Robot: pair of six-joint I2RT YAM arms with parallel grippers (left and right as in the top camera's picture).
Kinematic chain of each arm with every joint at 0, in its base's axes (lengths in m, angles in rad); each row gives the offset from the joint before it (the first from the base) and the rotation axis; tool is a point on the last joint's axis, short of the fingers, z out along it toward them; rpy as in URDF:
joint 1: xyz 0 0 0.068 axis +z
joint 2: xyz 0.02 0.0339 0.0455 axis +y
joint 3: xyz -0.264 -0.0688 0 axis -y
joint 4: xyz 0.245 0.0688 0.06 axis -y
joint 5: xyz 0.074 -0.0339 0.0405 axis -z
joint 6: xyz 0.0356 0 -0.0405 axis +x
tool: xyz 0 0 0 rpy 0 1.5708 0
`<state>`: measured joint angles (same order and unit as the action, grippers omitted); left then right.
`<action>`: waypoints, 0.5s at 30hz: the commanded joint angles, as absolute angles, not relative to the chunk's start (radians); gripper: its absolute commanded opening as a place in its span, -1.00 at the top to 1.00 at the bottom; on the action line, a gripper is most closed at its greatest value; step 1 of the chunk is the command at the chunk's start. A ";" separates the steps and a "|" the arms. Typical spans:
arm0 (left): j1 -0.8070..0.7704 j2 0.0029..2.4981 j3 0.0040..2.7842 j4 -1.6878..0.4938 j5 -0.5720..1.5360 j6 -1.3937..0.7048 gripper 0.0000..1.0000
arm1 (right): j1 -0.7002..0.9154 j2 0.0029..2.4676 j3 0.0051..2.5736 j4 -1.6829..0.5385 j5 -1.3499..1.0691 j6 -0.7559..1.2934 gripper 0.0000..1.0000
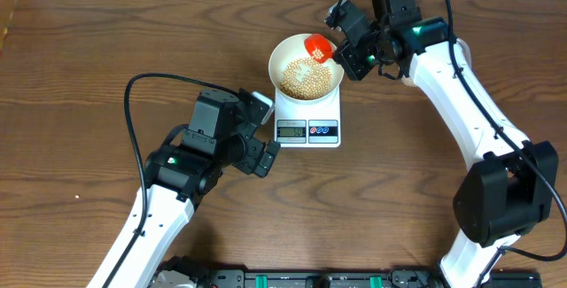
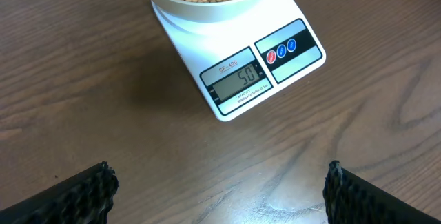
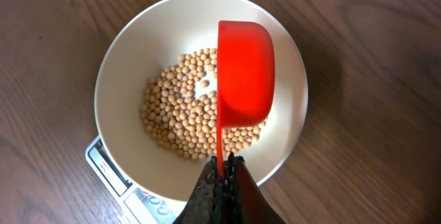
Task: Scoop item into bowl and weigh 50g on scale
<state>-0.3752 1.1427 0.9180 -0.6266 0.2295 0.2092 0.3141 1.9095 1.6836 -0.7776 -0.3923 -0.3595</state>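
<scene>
Beans (image 3: 186, 117): tan-yellow. Bowl (image 3: 120, 79): plain cream-white. Scoop (image 3: 244, 72): bright red. Scale (image 2: 186, 45): white, fitted with grey display (image 2: 238, 83), red and blue buttons (image 2: 272, 55). Desk (image 1: 89, 58): finished in dark brown wood grain.

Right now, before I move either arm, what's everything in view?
table: one, dark wood-grain, under everything
digital kitchen scale: one, white, mid-table, display appears to read 50
bowl: one, white-cream, on the scale
soybeans: many, tan-yellow, piled in the bowl
measuring scoop: one, red, above the bowl, held by its handle
left end effector: one, black, open and empty, facing the scale's front
right end effector: one, black, shut on the scoop handle
</scene>
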 commanded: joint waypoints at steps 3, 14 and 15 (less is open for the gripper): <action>-0.376 1.145 0.912 -0.628 0.216 0.205 -0.96 | 0.319 1.888 1.700 -0.773 -0.471 -0.352 0.98; -0.376 1.145 0.912 -0.628 0.216 0.205 -0.96 | 0.253 1.888 1.700 -0.773 -0.651 -0.310 0.98; -0.376 1.145 0.912 -0.628 0.216 0.205 -0.96 | 0.245 1.888 1.700 -0.773 -0.672 -0.310 0.98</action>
<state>-0.3752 1.1427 0.9180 -0.6266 0.2295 0.2092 0.2657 1.9095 1.6836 -0.7734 -0.5735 -0.3309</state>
